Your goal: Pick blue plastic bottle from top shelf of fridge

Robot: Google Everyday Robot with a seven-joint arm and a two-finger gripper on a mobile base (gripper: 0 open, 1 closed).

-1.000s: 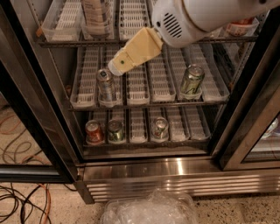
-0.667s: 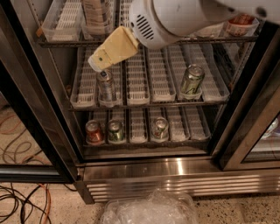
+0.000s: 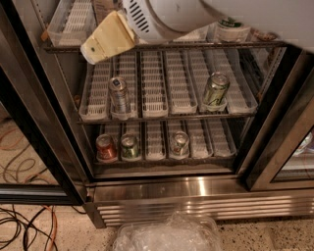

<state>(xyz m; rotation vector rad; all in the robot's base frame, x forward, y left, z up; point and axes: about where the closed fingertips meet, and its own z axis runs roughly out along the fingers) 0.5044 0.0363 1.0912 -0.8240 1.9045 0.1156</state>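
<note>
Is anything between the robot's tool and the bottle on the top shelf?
Nothing visible. The tool hangs at the front of the top shelf, right before the blue plastic bottle, mostly cut off.

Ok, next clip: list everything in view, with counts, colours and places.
fridge: one, stainless steel, black-framed glass doors.
top shelf: one, dark wire, white trays.
blue plastic bottle: one, brownish sliver showing, top shelf left, behind gripper.
green-labelled bottle: one, top shelf right.
middle-shelf cans: two, silver left, green right.
bottom-shelf cans: three, red, green, silver.
crumpled plastic: one, clear, floor in front.
cables: several, black and orange, floor left.
gripper: one, cream, top shelf's left front, on white arm.
</note>
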